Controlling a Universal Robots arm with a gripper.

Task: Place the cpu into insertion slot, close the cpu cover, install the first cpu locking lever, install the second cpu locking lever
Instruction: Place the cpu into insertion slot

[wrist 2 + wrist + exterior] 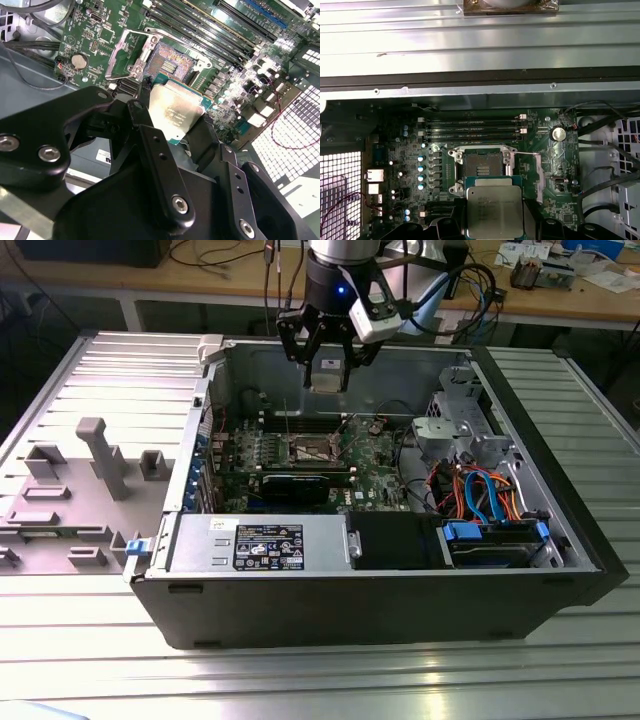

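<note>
My gripper (328, 368) is shut on the cpu (328, 376), a flat silvery square chip with a green rim, and holds it high over the open computer case. In both wrist views the cpu (175, 112) (495, 207) sits between the black fingers (155, 150). The insertion slot (481, 165) (167, 59) lies bare on the green motherboard beneath, its brownish contact field showing. The cpu cover (119, 55) stands swung open beside the slot. From outside, the slot (310, 450) is well below the gripper.
Long memory slots (472, 127) run beside the socket. A black graphics card (300, 485), the labelled power supply box (265, 543), a drive cage (455, 430) with coloured cables (480, 495) and the case walls (390, 360) surround the board. A grey fixture (100, 455) stands at the exterior view's left.
</note>
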